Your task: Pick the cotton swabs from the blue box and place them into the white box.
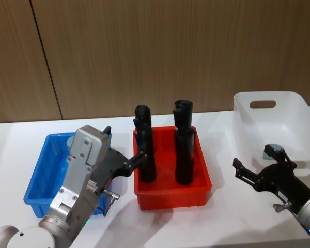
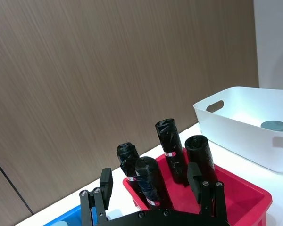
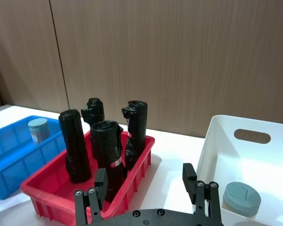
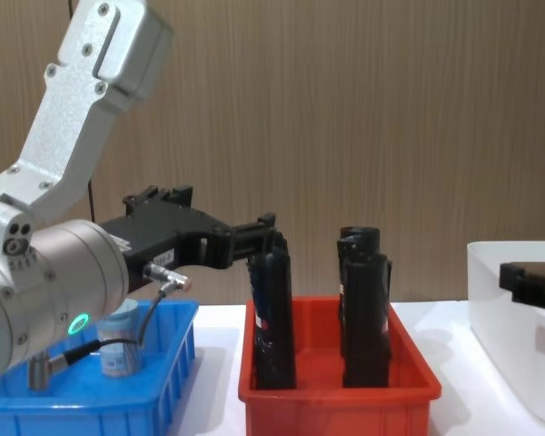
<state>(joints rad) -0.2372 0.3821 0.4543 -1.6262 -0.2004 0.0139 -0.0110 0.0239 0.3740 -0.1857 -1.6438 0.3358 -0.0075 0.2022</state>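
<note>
White bench (image 1: pixel 222 222): cotton swabs (image 4: pixel 120 350) stand upright in the blue box (image 1: pixel 41 170), left of and below my released left gripper (image 1: pixel 124 145); released right gripper (image 1: pixel 253 162) hangs beside the white box (image 1: pixel 295 102).

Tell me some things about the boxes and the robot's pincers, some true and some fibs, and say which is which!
1. The red bin stands between the blue box and the white box. True.
2. The white box is empty. False: a swab jar sits in it.
3. A second swab jar sits in the blue box. True.
4. The left pincer grips a jar. False: it is open and holds nothing.
5. The black rolls lie flat in the red bin. False: all four stand upright.
6. The right pincer is open, by the white box. True.
</note>
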